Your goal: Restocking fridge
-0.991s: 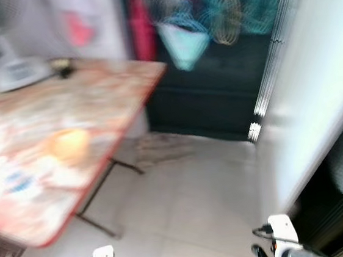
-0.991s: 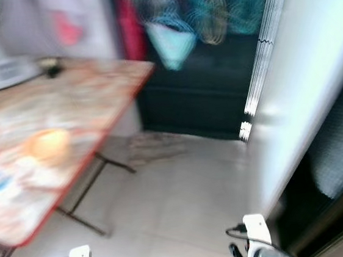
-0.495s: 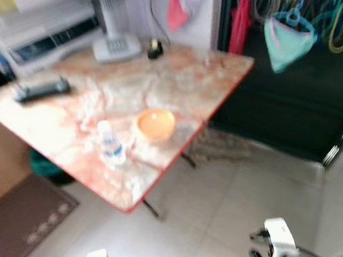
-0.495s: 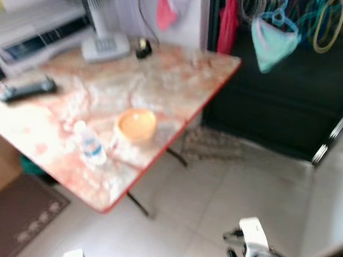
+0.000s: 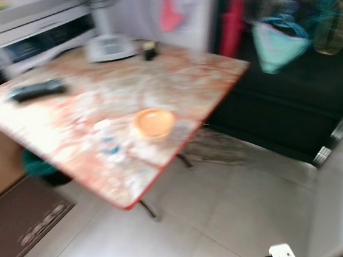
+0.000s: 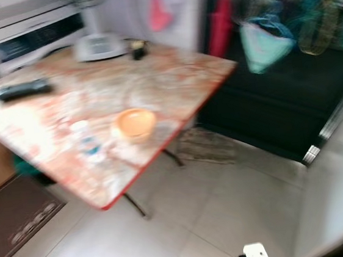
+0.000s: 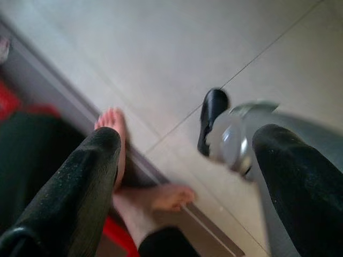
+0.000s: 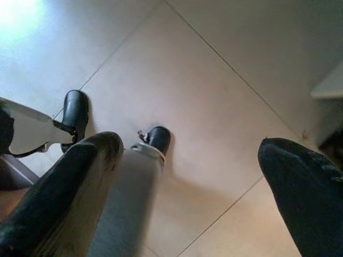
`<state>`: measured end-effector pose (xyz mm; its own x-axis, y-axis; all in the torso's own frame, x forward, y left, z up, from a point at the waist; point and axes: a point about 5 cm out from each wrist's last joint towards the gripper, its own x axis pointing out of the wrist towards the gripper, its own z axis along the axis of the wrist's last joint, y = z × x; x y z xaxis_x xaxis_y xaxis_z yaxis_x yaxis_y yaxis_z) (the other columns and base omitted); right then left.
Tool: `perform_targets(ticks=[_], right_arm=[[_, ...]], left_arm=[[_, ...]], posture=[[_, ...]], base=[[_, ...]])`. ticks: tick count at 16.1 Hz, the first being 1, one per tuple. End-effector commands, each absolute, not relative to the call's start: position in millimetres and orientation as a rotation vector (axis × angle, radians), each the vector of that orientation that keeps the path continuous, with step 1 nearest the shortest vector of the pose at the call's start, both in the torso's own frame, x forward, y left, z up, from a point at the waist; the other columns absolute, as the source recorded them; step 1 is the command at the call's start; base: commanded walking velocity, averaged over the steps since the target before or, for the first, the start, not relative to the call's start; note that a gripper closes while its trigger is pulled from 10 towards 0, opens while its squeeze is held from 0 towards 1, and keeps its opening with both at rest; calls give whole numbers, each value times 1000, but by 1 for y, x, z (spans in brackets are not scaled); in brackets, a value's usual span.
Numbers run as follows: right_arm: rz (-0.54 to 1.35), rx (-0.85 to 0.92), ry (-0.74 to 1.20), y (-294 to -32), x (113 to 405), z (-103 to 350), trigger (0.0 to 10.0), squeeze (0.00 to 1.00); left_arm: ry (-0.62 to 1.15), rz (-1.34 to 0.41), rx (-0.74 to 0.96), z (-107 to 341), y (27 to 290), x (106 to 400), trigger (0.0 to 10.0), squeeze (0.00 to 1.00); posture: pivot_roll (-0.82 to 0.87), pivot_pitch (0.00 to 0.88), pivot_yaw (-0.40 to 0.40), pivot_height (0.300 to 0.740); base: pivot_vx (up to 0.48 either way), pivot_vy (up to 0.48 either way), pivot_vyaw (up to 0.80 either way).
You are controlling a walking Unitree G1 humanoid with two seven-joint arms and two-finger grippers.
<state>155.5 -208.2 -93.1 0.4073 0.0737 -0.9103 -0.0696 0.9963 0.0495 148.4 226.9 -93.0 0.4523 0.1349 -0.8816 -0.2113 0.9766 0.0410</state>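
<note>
Left eye view is showing a blurred room: a folding table with a marbled pink-and-white top and a red edge (image 5: 173, 85) is standing on pale floor tiles (image 5: 230, 220). On it a small clear plastic water bottle with a blue label (image 5: 106, 141) is standing upright just beside a shallow orange bowl (image 5: 154, 123); the blur is hiding whatever the bowl holds. Farther back are lying a dark flat remote-like thing (image 5: 35, 90), a small dark object (image 5: 148, 50) too smeared to name, and the white base of a standing fan (image 5: 109, 47), its head cut off by the frame. A brown doormat (image 5: 19, 227) is lying at the near left. A teal cloth bag (image 5: 278, 43) and a red cloth (image 5: 232, 24) are hanging against a dark wall. Only white tips of both arms are peeking in at the bottom edge.

Right eye view is giving the same scene, with a pale panel edge (image 6: 341, 166) at the right; I cannot tell if it is the fridge.

Left wrist view is looking down along the left gripper (image 7: 185, 176), its fingers spread wide apart over the tiles, holding nothing. A person's bare feet (image 7: 155, 195) are standing by a grey threshold strip (image 7: 80, 115), beside the robot's own black foot (image 7: 213, 107).

Right wrist view is showing the right gripper (image 8: 198, 182) likewise parted and empty, above tiles and the robot's two black feet (image 8: 75, 112).
</note>
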Motion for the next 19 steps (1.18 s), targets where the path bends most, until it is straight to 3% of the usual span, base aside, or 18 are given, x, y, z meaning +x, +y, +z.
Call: perform_targets(ticks=[1, 7, 12, 14, 19], right_arm=[[101, 3, 1141, -205, 155, -94, 10000, 0], [76, 32, 1161, -200, 138, -101, 10000, 0], [80, 36, 1169, -201, 130, -103, 10000, 0], [86, 27, 1170, -203, 128, -103, 10000, 0], [81, 12, 1184, -208, 124, -104, 10000, 0]], left_arm=[[1099, 212, -66, -96, 228, 141, 10000, 0], [1034, 271, -45, -97, 235, 128, 10000, 0], [865, 349, 9, -90, 239, 129, 10000, 0], [525, 402, 97, -45, 272, 178, 10000, 0], [135, 389, 124, 7, 262, 200, 10000, 0]], posture=[[109, 0, -27, 740], [132, 0, -13, 740], [160, 0, -38, 740], [167, 0, -42, 740], [164, 0, -66, 740]], base=[[0, 0, 488], [0, 0, 0], [0, 0, 0], [0, 0, 0], [0, 0, 0]])
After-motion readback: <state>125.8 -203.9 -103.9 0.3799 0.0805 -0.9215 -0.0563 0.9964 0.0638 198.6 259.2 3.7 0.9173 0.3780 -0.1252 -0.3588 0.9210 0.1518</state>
